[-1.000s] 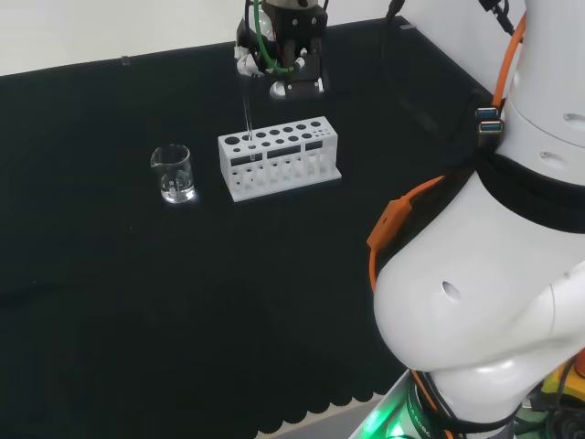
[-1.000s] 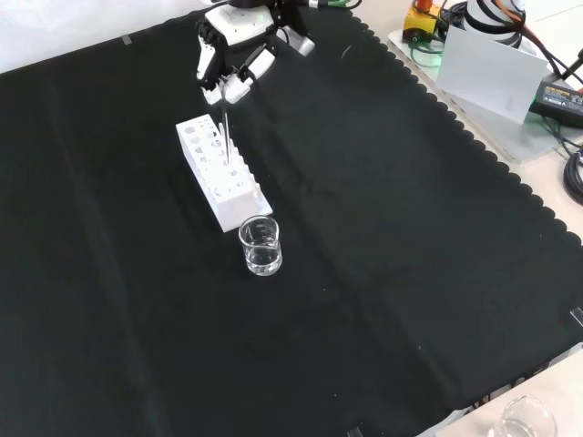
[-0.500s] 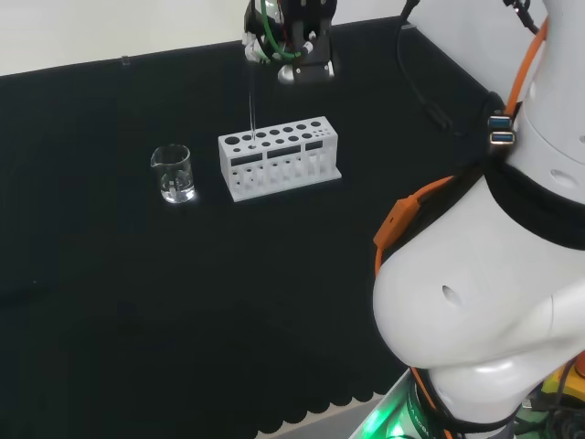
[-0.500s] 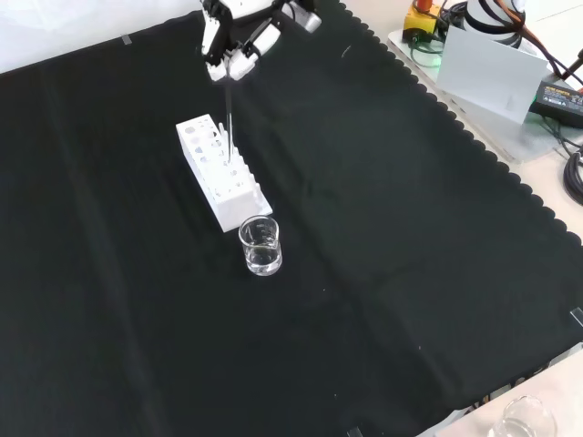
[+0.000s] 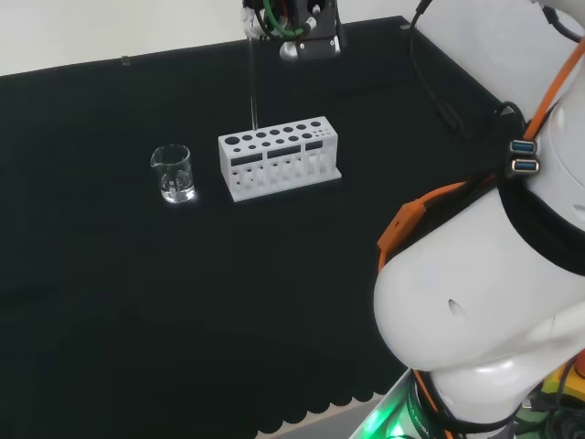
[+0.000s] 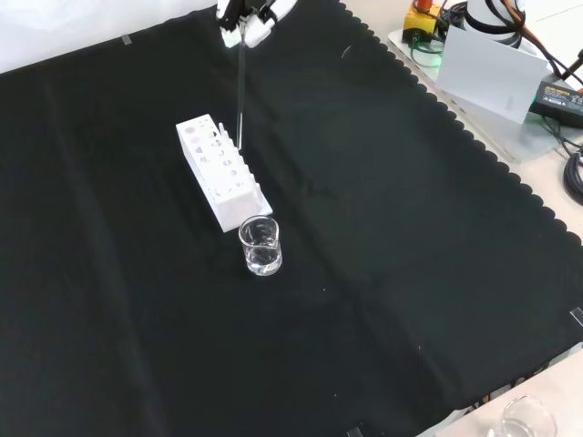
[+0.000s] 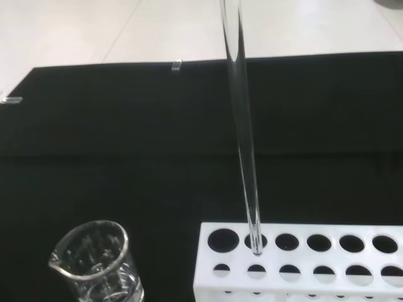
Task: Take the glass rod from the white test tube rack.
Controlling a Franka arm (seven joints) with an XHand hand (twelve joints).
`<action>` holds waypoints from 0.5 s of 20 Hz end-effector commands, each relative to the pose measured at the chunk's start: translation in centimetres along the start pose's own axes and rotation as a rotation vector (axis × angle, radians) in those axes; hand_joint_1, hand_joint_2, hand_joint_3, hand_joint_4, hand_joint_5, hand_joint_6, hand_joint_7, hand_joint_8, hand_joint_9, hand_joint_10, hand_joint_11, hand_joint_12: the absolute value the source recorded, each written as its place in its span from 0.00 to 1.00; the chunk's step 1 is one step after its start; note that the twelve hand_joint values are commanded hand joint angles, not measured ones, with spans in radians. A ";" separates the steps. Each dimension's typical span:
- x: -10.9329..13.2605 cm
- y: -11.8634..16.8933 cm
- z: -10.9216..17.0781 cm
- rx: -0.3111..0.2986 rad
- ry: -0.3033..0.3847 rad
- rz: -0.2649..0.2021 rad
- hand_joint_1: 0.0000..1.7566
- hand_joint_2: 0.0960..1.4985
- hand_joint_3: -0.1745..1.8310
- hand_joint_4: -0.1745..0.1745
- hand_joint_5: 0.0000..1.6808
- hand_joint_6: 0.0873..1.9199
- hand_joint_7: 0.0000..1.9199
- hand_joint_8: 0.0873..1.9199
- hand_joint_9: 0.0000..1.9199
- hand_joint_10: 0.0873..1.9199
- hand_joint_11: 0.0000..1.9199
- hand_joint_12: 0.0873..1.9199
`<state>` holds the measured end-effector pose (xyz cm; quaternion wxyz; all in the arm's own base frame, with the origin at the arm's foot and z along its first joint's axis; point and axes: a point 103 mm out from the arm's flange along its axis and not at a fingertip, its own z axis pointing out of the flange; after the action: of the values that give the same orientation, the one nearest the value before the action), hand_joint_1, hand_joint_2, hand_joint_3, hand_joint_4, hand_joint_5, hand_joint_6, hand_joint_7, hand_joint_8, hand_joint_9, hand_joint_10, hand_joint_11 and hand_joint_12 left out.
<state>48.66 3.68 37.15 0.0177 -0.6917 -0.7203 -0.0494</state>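
One straight upward pull suits the hand (image 6: 246, 18) pinching the glass rod (image 5: 252, 87), whose tip barely clears the rack (image 5: 279, 157).

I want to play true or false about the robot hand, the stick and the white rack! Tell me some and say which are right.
1. The hand holds the glass rod by its top end. True.
2. The rod lies flat on the cloth. False: it hangs nearly upright from the hand.
3. The rod's lower tip is at the top of the rack, by the holes. True: the wrist view shows the tip right at a hole.
4. The beaker stands on top of the rack. False: it stands on the cloth beside one end of the rack.
5. The rack has tipped over. False: it stands upright with its holes facing up.
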 end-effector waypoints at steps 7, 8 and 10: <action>2.3 -2.4 -3.1 -0.034 0.006 -0.055 0.73 0.72 0.00 0.25 0.65 0.38 0.67 0.32 0.85 0.33 0.85 0.32; 2.3 -2.5 -3.3 -0.034 0.003 -0.055 0.73 0.72 0.00 0.25 0.65 0.38 0.67 0.32 0.85 0.33 0.85 0.32; 2.2 -2.6 -3.6 -0.036 0.005 -0.052 0.73 0.72 0.00 0.25 0.65 0.38 0.67 0.32 0.85 0.33 0.85 0.32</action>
<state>46.28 5.30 40.50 0.0053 -0.6749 -0.7349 -0.0658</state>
